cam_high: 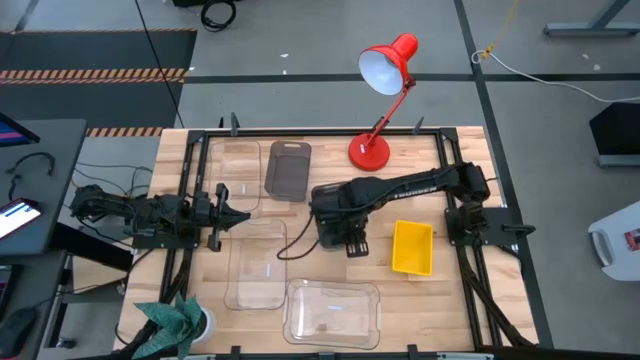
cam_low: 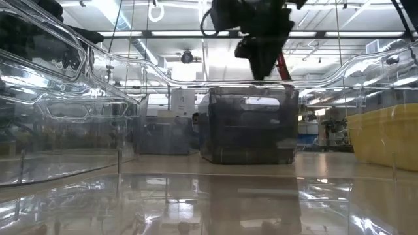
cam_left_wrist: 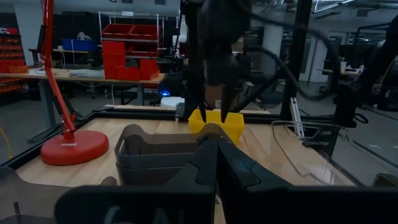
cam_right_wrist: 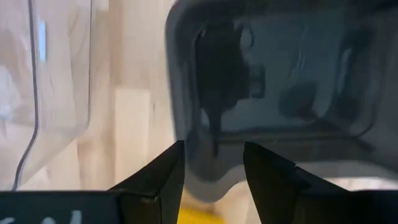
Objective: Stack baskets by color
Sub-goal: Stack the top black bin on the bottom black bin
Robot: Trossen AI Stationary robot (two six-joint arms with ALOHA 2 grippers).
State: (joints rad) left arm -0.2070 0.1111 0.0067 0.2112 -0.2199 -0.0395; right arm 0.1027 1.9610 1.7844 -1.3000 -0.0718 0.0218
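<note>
Baskets (cam_high: 288, 168) and lamp (cam_high: 369, 152) on table (cam_high: 410, 295)

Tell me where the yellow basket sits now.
In the high view, the yellow basket sits on the table's right side, just right of the right gripper, apart from it.

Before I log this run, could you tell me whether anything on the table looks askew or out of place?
Nothing is spilled or visibly damaged. The red lamp stands at the table's far edge among the baskets. The clear baskets lie apart, unstacked; the grey basket and yellow basket lie apart.

High view straight down over table (cam_high: 300, 250); low view level, near; both share grey basket (cam_high: 288, 169).
</note>
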